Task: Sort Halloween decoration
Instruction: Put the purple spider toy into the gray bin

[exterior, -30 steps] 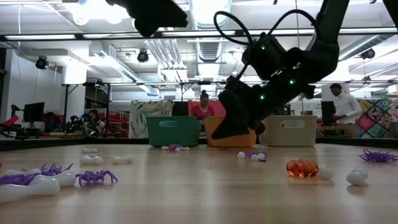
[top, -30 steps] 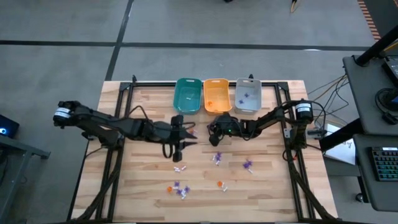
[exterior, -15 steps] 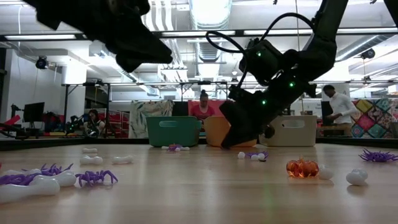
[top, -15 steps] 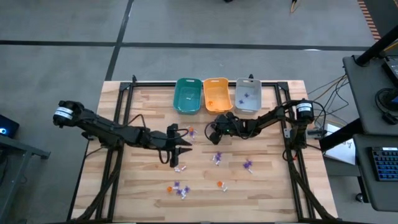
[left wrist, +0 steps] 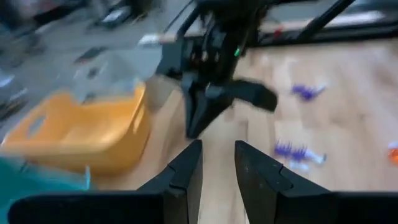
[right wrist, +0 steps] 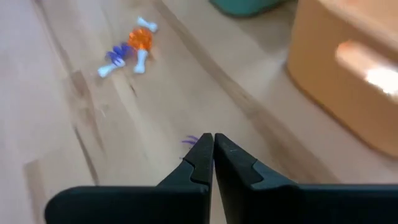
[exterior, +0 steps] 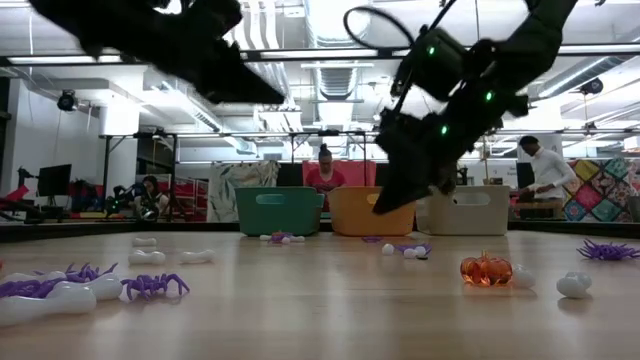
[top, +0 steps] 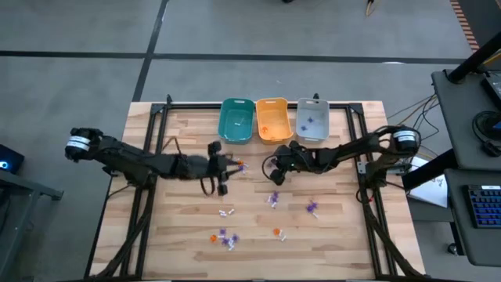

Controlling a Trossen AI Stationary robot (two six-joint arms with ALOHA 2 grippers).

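Low view: trinkets (exterior: pixel 485 270) look light, stiff, slippery; pinch your chosen one's body; right fingers (right wrist: pixel 212 163) together, left fingers (left wrist: pixel 214 174) apart, empty.

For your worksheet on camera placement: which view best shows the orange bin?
The high view: the orange bin shows whole, contents included. The low view shows its front wall, partly behind an arm; both wrist views show it blurred or cropped.

Small purple trinket (right wrist: pixel 191 140) mostly hidden behind right tool (right wrist: pixel 213 149).
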